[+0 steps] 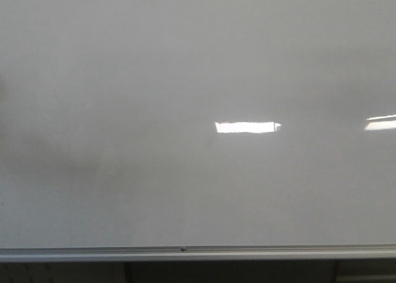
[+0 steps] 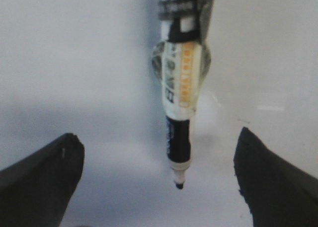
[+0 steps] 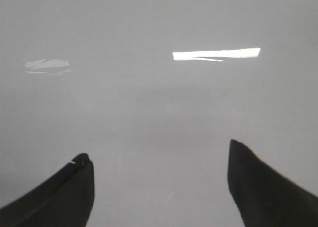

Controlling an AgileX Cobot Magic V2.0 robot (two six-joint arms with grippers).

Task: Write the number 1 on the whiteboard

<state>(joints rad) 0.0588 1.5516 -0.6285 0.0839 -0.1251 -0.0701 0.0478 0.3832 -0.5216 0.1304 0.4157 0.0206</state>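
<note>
Whiteboard (image 1: 185, 78), blank, no number 1 yet; uncapped marker (image 2: 178, 127) fixed to left gripper (image 2: 156, 180) mount, tip toward 6 o'clock for writing, fingers wide; right gripper (image 3: 161, 187) wide, empty

Right pincer (image 3: 161, 187) gapes before the blank whiteboard (image 3: 149, 113).

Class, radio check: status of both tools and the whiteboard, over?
Left tool open, marker in the gap, ungripped. Right tool open, empty. Whiteboard unmarked, nothing blocking.
</note>
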